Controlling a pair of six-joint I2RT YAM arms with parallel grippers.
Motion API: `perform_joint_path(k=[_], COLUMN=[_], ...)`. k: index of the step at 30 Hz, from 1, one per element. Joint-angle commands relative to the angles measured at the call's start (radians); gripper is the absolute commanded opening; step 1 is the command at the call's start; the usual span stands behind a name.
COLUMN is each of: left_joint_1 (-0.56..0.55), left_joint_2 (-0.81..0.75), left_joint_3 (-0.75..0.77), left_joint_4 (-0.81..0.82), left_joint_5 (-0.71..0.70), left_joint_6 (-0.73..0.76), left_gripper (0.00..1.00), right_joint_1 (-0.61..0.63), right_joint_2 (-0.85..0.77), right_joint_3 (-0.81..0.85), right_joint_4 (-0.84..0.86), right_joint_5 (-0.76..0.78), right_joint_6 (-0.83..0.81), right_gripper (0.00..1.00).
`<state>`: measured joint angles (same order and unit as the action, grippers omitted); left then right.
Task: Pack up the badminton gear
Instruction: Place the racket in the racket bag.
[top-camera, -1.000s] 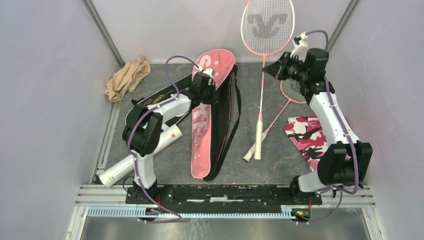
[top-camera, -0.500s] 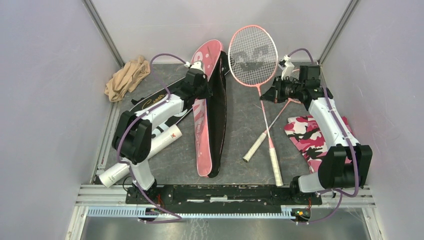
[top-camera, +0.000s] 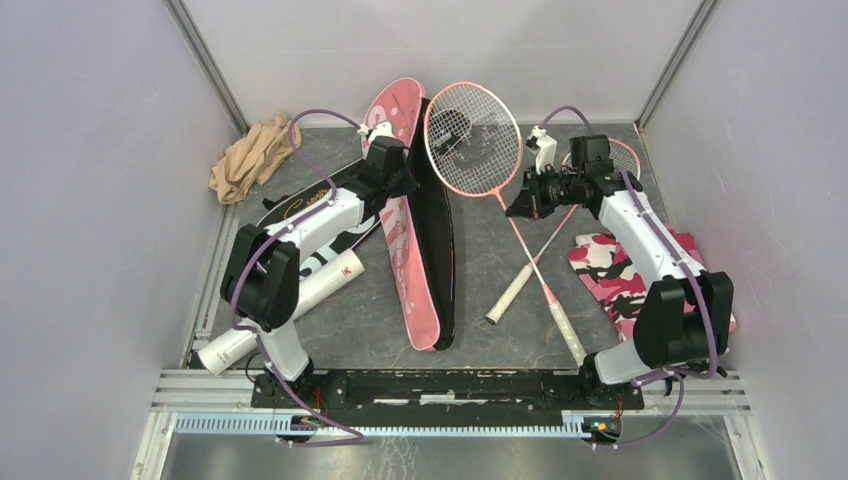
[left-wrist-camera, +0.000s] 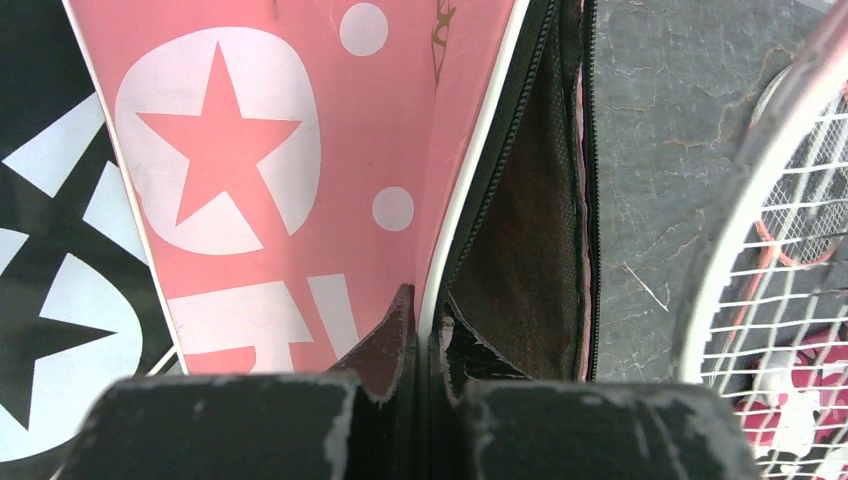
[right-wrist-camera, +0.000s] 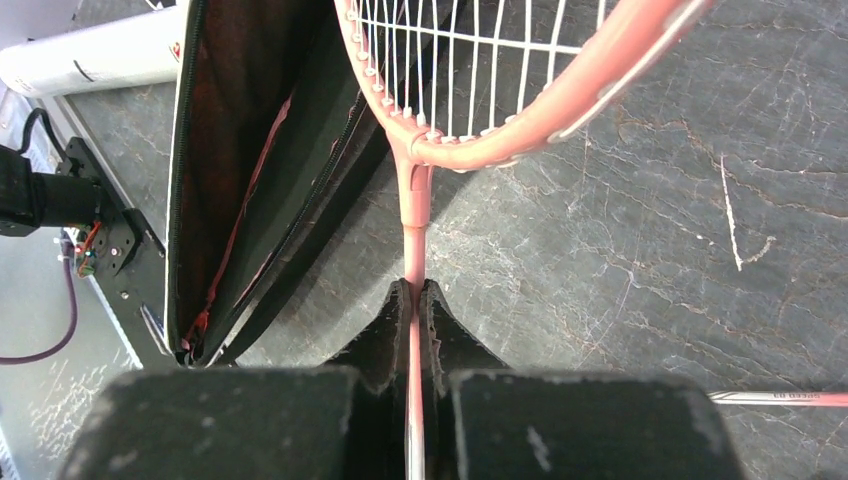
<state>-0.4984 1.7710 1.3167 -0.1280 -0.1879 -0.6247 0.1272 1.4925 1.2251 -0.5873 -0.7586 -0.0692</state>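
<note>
Left end effector (left-wrist-camera: 425, 312) pinches pink bag (left-wrist-camera: 300, 230) rim — right end effector (right-wrist-camera: 413, 305) clamps racket (right-wrist-camera: 412, 215) shaft; second racket (top-camera: 510, 293) half-hidden

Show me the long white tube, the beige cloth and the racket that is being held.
long white tube (top-camera: 232, 343): top view, on its near end by the left arm's base.
beige cloth (top-camera: 252, 155): top view, on the middle of the bunched fabric.
held racket (top-camera: 472, 138): top view, on the strings of its head.
</note>
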Motion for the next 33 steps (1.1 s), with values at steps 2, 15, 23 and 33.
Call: perform_joint_path(k=[2,15,23,33], left_joint_1=[0.005,0.006,0.005,-0.011], left_joint_2=[-0.007,-0.027,-0.011,0.01], left_joint_3=[0.05,0.024,0.028,-0.01], left_joint_4=[0.026,0.053,0.078,0.178], left_joint_5=[-0.03,-0.013,0.033,0.213], left_joint_6=[-0.051,-0.045,-0.023,0.053], left_gripper=[0.02,0.02,0.02,0.02], right_joint_1=[0.037,0.08,0.105,0.189], right_joint_2=[0.027,0.108,0.159,0.245], right_joint_3=[-0.013,-0.06,-0.09,-0.019], right_joint_4=[-0.075,-0.04,-0.028,-0.04], right_joint_5=[0.058,0.15,0.165,0.129], right_joint_6=[-0.029,-0.014,-0.005,-0.01], right_gripper=[0.0,0.0,0.0,0.0])
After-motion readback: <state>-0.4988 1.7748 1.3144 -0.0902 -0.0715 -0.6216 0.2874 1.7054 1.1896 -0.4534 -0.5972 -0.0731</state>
